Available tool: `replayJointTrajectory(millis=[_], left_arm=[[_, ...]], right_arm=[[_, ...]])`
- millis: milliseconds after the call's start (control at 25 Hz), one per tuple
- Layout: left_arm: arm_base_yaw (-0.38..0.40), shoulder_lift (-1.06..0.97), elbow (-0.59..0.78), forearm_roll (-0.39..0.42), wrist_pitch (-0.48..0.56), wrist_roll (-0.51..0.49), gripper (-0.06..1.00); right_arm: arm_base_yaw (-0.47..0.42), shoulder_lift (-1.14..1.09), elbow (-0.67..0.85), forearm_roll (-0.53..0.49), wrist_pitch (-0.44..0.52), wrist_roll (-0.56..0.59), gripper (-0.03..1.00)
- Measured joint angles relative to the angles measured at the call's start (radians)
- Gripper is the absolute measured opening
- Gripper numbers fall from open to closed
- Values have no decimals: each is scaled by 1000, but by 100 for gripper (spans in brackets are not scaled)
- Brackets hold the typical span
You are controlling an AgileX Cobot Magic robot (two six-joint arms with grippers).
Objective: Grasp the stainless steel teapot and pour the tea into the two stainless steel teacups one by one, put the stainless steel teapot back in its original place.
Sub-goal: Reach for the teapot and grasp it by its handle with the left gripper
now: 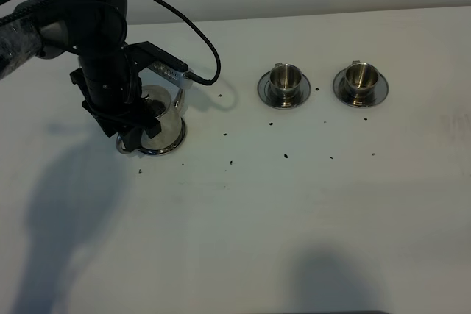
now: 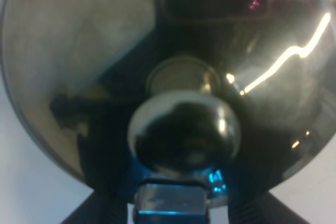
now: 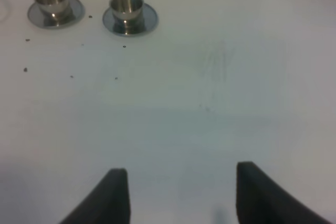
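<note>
Left arm (image 1: pixel 88 42): black, reaches down at the left end of the table (image 1: pixel 294 218).
Left gripper (image 1: pixel 136 129): lowered onto the handle side of the teapot (image 1: pixel 168 119). How far open: about half. Whether it grips the handle: not yet.
Left wrist view: filled by the domed lid (image 2: pixel 79 51) and its round knob (image 2: pixel 184 132), both blurred.
Teapot: upright on the coaster (image 1: pixel 174 148), with the spout (image 1: pixel 179 97) on the side toward the cups.
Specks (image 1: pixel 285 156): small dark bits scattered on the table between the teapot and the cups.
Left cup (image 1: pixel 284 77): upright on its saucer (image 1: pixel 263 90), well apart from the teapot.
Right cup (image 1: pixel 360 76): upright on its own saucer (image 1: pixel 381 87), just beside the left cup. Contents of both: cannot tell.
Right gripper (image 3: pixel 181 170): out of the high view. Its wrist view shows two dark fingers (image 3: pixel 113 198) partly open over bare table, holding nothing.
</note>
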Motion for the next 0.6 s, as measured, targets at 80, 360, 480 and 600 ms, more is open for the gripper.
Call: replayJointTrajectory(millis=[80, 360, 480, 600], left_arm=[[0, 0, 0, 0, 0, -4, 45], [0, 0, 0, 0, -1, -24, 44], [0, 0, 0, 0, -10, -28, 44], [0, 0, 0, 0, -21, -35, 44]], right_arm=[[0, 0, 0, 0, 0, 0, 44], [0, 0, 0, 0, 0, 0, 44], [0, 0, 0, 0, 0, 0, 44], [0, 0, 0, 0, 0, 0, 44]])
